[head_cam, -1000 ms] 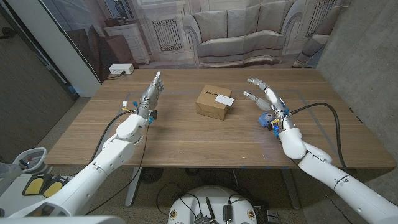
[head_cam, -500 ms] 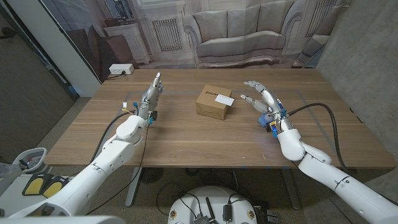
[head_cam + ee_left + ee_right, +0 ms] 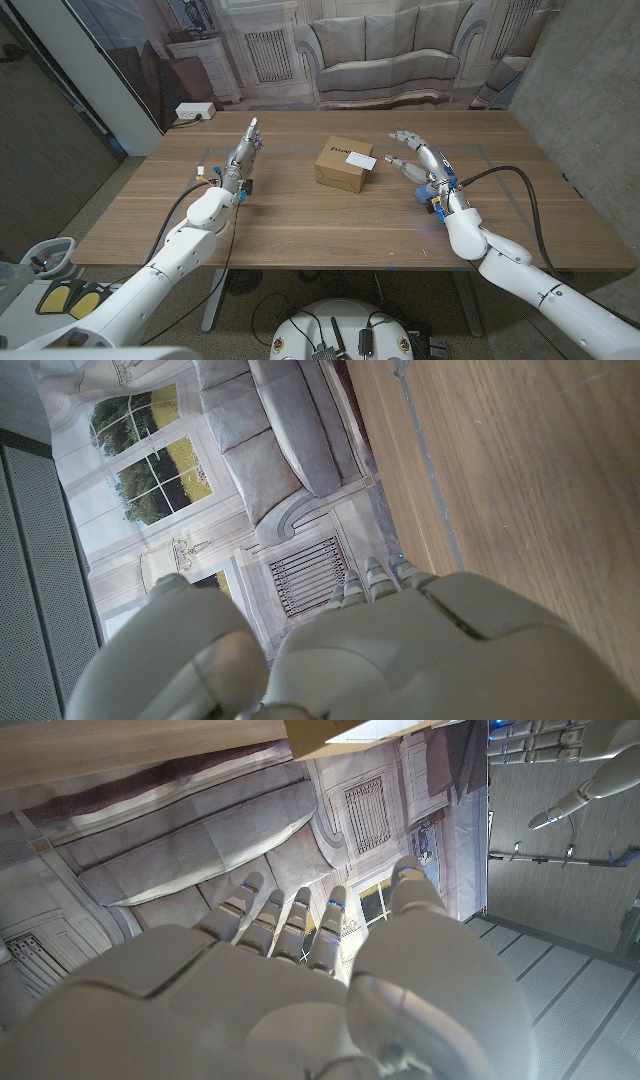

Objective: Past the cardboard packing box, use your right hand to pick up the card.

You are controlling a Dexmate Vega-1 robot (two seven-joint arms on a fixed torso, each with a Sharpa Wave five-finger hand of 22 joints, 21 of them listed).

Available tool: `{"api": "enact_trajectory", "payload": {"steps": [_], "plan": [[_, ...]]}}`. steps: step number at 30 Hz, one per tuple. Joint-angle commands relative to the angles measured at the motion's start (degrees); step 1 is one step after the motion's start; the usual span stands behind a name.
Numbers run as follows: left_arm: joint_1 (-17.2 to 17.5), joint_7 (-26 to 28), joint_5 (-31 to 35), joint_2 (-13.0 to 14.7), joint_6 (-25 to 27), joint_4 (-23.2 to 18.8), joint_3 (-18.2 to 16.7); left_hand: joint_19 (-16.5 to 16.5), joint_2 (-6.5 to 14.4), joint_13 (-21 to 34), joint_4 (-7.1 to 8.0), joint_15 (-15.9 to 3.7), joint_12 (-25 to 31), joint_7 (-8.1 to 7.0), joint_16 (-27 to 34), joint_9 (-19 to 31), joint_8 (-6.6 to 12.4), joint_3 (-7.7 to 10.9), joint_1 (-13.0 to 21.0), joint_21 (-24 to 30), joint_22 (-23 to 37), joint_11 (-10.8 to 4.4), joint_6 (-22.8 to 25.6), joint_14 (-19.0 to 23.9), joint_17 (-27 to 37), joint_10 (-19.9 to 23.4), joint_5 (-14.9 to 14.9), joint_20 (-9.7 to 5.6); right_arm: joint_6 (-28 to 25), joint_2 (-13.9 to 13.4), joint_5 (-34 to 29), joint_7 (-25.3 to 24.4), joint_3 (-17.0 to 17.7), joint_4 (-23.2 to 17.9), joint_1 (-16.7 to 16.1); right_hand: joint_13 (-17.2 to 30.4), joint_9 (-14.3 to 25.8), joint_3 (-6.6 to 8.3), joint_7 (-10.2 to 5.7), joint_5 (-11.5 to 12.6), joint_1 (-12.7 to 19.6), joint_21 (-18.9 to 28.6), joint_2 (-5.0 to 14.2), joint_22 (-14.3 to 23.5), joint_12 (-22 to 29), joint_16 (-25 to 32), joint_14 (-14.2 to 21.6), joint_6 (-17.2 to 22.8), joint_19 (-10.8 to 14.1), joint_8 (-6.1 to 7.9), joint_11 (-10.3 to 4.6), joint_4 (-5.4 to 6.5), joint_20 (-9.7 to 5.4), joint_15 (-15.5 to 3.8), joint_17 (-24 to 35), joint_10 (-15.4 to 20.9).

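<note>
The right hand (image 3: 422, 160) is up over the table (image 3: 300, 225) with its fingers spread and nothing in them, just beside the cardboard packing box (image 3: 343, 165) on the box's right side. The card (image 3: 360, 158) is small and white and lies on top of the box, near the corner closest to that hand. To do this step well, I think the hand should go a bit more toward the box and come down softly, then pinch the card by its edge (it is thin and flat, so it could slip) and try not to push the box. The left hand (image 3: 243, 152) stands far off on the other side, fingers straight and together, holding nothing
</note>
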Motion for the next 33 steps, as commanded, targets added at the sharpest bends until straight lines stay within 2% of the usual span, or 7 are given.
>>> {"api": "enact_trajectory", "payload": {"steps": [1, 8, 16, 33], "plan": [[0.6, 0.1, -0.1, 0.1, -0.2, -0.2, -0.2, -0.7, 0.2, 0.2, -0.14, -0.13, 0.1, -0.13, -0.2, 0.1, -0.02, -0.42, 0.3, -0.2, 0.3, -0.22, -0.4, -0.1, 0.1, 0.1, 0.4, -0.75, -2.8, -0.5, -2.0, -1.0, -0.9, -0.9, 0.2, 0.3, 0.3, 0.84, -0.86, 0.6, 2.1, 0.3, -0.33, 0.1, -0.3, 0.0, 1.0, 0.5, 0.9, 0.15, -0.65, -0.14, -2.86, -1.43, 0.0, 0.1], [0.8, 0.5, 0.0, 0.0, -0.3, -0.6, -0.2, -0.7, 0.3, 0.2, -0.13, -0.10, 0.0, -0.20, -0.2, 0.1, -0.02, -0.54, 0.3, -0.2, 0.3, -0.38, -0.3, -0.1, 0.1, 0.1, 0.4, -0.76, -3.2, -1.0, -2.5, -1.3, -1.3, -1.0, 0.4, 0.4, 0.4, 1.97, -1.94, 1.7, 7.2, 0.2, -0.97, 0.1, -0.4, -0.1, 1.5, 1.4, 1.6, 0.29, -2.33, -0.22, -3.37, -2.30, -0.1, 0.4], [1.0, 0.9, 0.2, 0.3, 0.0, -1.2, -0.3, -0.8, 0.3, 0.2, -0.11, -0.08, 0.1, -0.24, -0.2, 0.1, 0.00, -0.65, 0.3, -0.2, 0.3, -0.23, -0.2, -0.1, 0.1, 0.2, 0.4, -0.73, -3.4, -1.3, -3.3, -2.3, -1.6, -0.9, 0.4, 0.4, 0.4, 2.31, -2.45, 2.3, 10.1, 0.2, -1.58, 0.2, -0.4, -0.1, 1.9, 2.2, 1.9, 0.40, -3.00, 0.00, -3.84, -2.89, -0.1, 0.8], [0.9, 1.3, 0.7, 0.4, 0.6, -2.2, -0.2, -1.1, 0.4, 0.2, -0.07, 0.01, 0.0, -0.25, -0.3, 0.1, -0.03, -0.94, 0.3, -0.3, 0.3, -0.38, -0.2, -0.3, 0.1, 0.1, 0.4, -0.69, -4.8, -2.0, -6.7, -4.1, -3.2, 0.6, 1.4, 0.4, 0.6, 2.08, -2.82, 2.8, 11.5, 0.4, -2.17, 0.4, -0.1, 0.0, 2.6, 3.9, 2.5, 0.68, -3.74, 0.95, -4.09, -3.21, 0.0, 1.8]]}}
